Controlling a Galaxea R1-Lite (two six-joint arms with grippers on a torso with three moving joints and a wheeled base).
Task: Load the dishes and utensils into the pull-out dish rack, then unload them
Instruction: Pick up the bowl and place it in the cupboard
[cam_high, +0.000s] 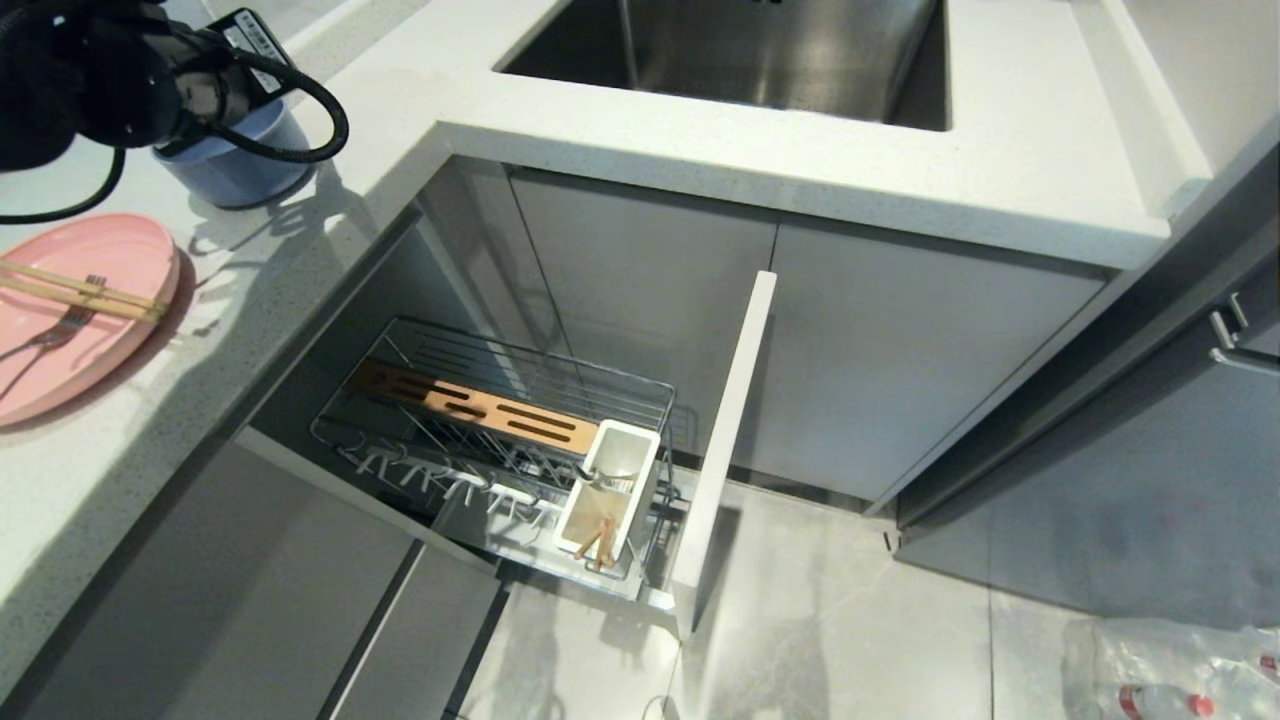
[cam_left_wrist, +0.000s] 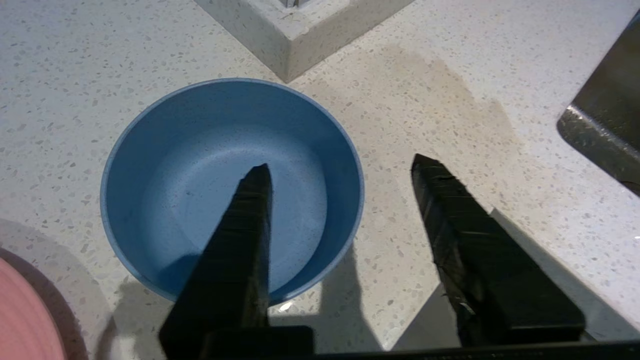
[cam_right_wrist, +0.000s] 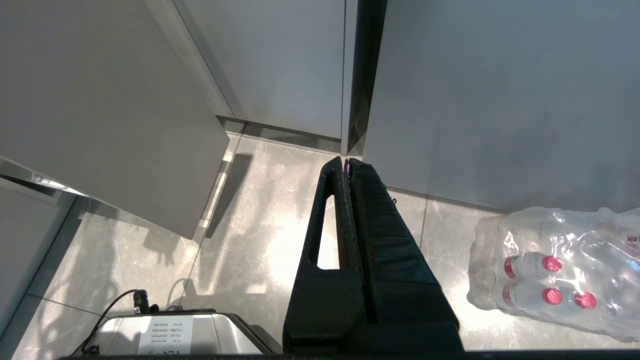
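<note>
On the worktop (cam_high: 330, 230) at the far left of the head view lies the pink plate (cam_high: 75, 310), about nine o'clock from the rack. Across the plate rest the chopsticks (cam_high: 80, 290), and a fork (cam_high: 60, 330) lies under them, its tines pointing between one and two o'clock.

At about one o'clock from the plate, near it but apart, stands the blue bowl (cam_high: 235, 160), upright on the worktop. The left arm hangs over it, and its cable crosses the bowl's near rim and its body covers the far rim. In the left wrist view the left claw (cam_left_wrist: 340, 170) stands open: one finger (cam_left_wrist: 245, 235) is over the inside of the bowl (cam_left_wrist: 190, 150), the other finger is outside the rim, over bare worktop (cam_left_wrist: 450, 90). The bowl wall lies between them; whether either finger touches it I cannot tell. An edge of the plate (cam_left_wrist: 25, 315) shows just beside the bowl.

Lower, toward the middle of the head view, the rack (cam_high: 500, 440) is pulled out of the cabinet under the left worktop. A wooden strip (cam_high: 470, 400) runs along its back, the prongs hold no dishes, and the white cup (cam_high: 605, 490) sits at its four o'clock corner with some short wooden sticks in it.

The right claw (cam_right_wrist: 346, 162) shows only in its own wrist view, its fingers pressed together, hanging above the floor (cam_right_wrist: 260, 215). A pack of bottles (cam_right_wrist: 555, 270) lies to the right.
</note>
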